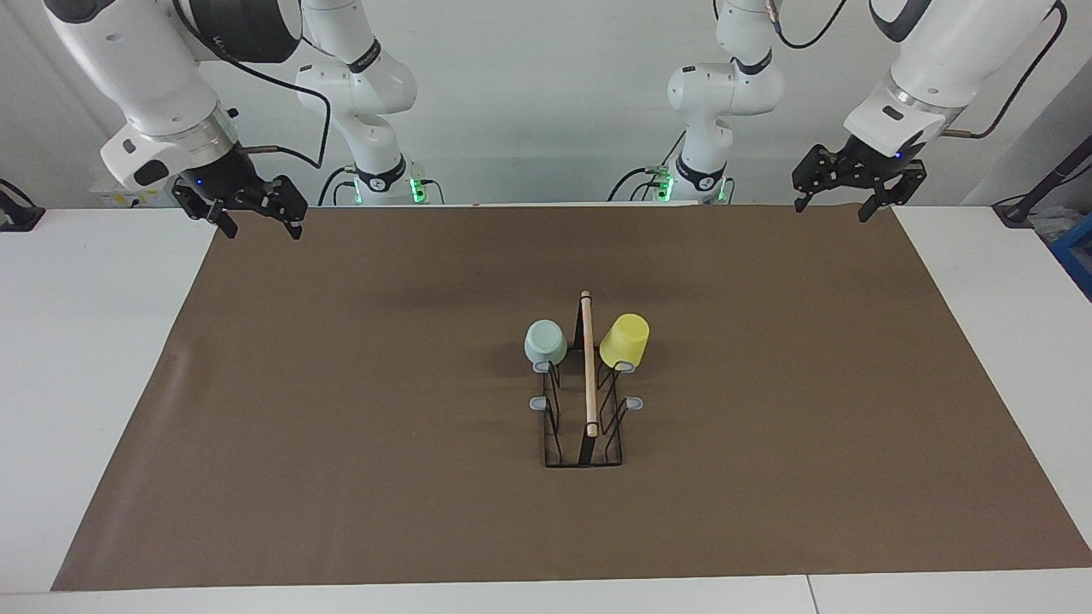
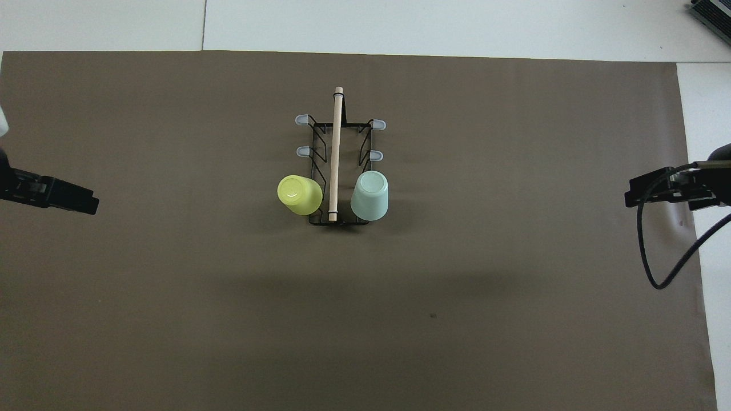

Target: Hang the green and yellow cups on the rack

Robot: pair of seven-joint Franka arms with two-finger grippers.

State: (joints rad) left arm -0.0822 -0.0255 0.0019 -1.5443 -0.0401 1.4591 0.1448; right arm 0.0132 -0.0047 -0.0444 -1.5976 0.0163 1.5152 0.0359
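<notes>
You are looking at a table covered by a brown paper mat [image 1: 341, 426], with a black thin-wire rack [image 1: 583, 426] topped by a light wooden rod [image 1: 588, 362] standing at its centre; the rod runs from 12 o'clock to 6 o'clock in both views.

The rack carries 6 grey-tipped pegs, 3 down each side. The 2 pegs at the end nearest the robots each bear a cup, mouth down and tilted outward. The pale mint green tapered plastic cup [image 1: 545, 342] hangs on the side toward the right arm's end of the table, at 9 o'clock from the rod in the facing view; the bright yellow tapered plastic cup [image 1: 624, 340] hangs on the side toward the left arm's end, at 3 o'clock from the rod. The 2 cups sit level with each other, apart, with the rod between them. The other 4 pegs [image 2: 301, 120] are bare.

Your left gripper [image 1: 833, 205] hangs in the air over the mat's edge nearest the robots, at about 2 o'clock from the rack in the facing view; its claw is spread open and holds nothing. Your right gripper [image 1: 263, 228] hangs over the mat's corner at about 10 o'clock from the rack; its claw is likewise spread open and holds nothing. Both grippers are well apart from the rack and the cups.
</notes>
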